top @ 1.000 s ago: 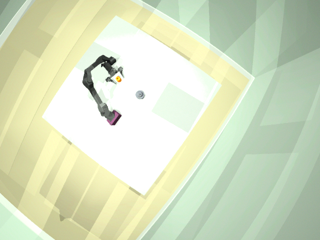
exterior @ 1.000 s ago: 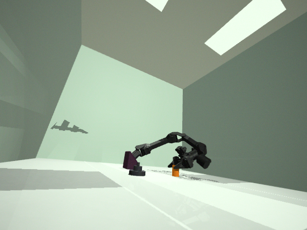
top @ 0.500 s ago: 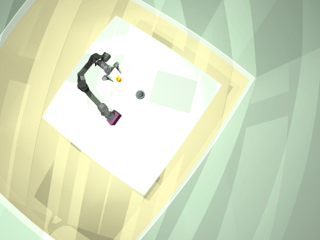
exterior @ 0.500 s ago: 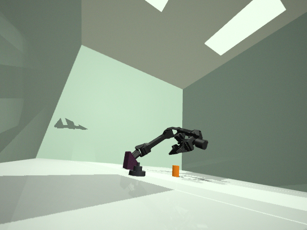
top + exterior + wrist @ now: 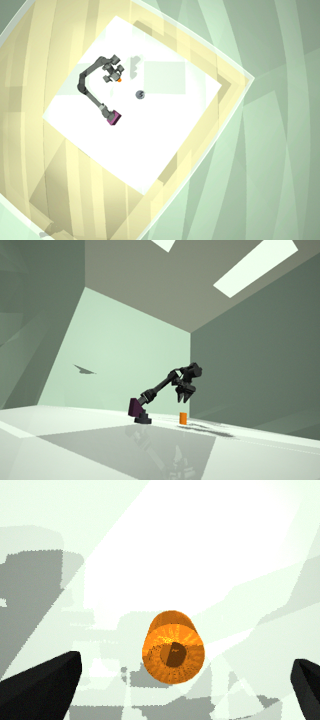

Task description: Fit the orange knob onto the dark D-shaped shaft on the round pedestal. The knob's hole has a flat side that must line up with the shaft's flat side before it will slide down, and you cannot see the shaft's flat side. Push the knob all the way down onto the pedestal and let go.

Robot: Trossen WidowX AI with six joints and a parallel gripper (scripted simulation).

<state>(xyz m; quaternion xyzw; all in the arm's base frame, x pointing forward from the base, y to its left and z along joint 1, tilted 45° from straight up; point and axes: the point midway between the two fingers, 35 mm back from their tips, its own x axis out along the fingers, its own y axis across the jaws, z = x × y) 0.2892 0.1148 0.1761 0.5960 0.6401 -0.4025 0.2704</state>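
Observation:
The orange knob [image 5: 119, 80] [image 5: 183, 418] [image 5: 172, 667] stands upright on the white table top, its hole facing up. In the wrist view the hole shows a darker part on its right side. My gripper [image 5: 181, 402] [image 5: 186, 666] is wide open and empty, pointing down above the knob, with a clear gap between fingertips and knob in the exterior view. The round pedestal [image 5: 139, 94] [image 5: 142, 420] stands apart from the knob, with the dark shaft [image 5: 144, 411] upright and bare on top. The shaft's flat side cannot be made out. The pedestal is out of the wrist view.
The arm's purple base block [image 5: 115, 118] [image 5: 133, 407] stands on the white table top [image 5: 144, 144], behind the pedestal in the exterior view. The arm bends out from it and over to the knob. Grey shadows and reflections lie across the table top.

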